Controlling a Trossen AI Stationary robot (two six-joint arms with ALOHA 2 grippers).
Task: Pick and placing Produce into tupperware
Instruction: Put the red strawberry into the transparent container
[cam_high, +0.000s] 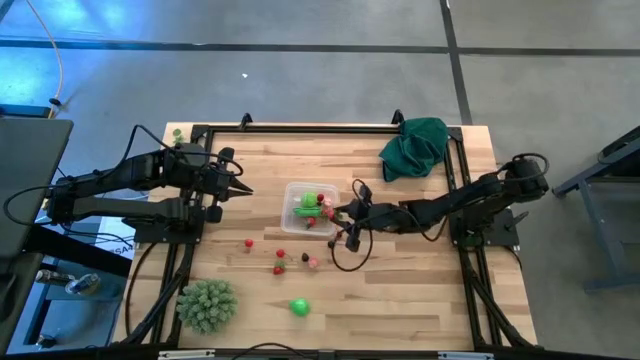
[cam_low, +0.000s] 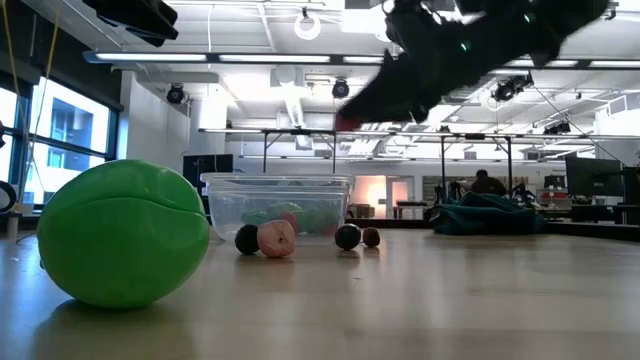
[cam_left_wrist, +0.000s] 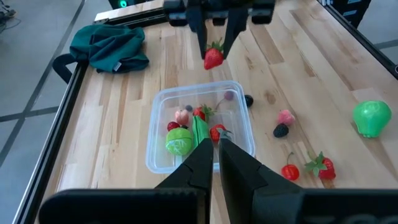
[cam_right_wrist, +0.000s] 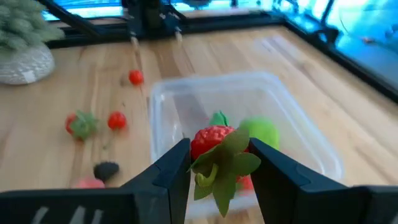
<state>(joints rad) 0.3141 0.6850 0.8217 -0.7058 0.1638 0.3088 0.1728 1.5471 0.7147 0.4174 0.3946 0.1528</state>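
Note:
The clear tupperware (cam_high: 308, 208) sits mid-table with green and red produce inside it. More small produce lies on the wood near it: red pieces (cam_high: 280, 255), a pink one (cam_high: 313, 263), a dark berry (cam_left_wrist: 281, 130) and a bright green piece (cam_high: 299, 307). My right gripper (cam_high: 345, 212) hovers at the container's right rim, shut on a red strawberry (cam_right_wrist: 214, 144). My left gripper (cam_left_wrist: 215, 152) waits left of the container, shut and holding nothing. My right gripper pinches the strawberry by the two sides of its red body (cam_right_wrist: 200, 140), one finger (cam_right_wrist: 172, 167) on each side. The fingers slant down from the table's right. The strawberry is lifted clear above the tupperware's right rim (cam_left_wrist: 231, 86), its green leaves (cam_right_wrist: 224, 167) turned back toward the wrist.
A large spiky pale-green ball (cam_high: 207, 305) stands near the table's near-left corner. A dark green cloth (cam_high: 415, 147) lies at the far right. A black frame rail (cam_high: 300, 127) borders the far edge. Bare wood stretches along the near-right part of the table.

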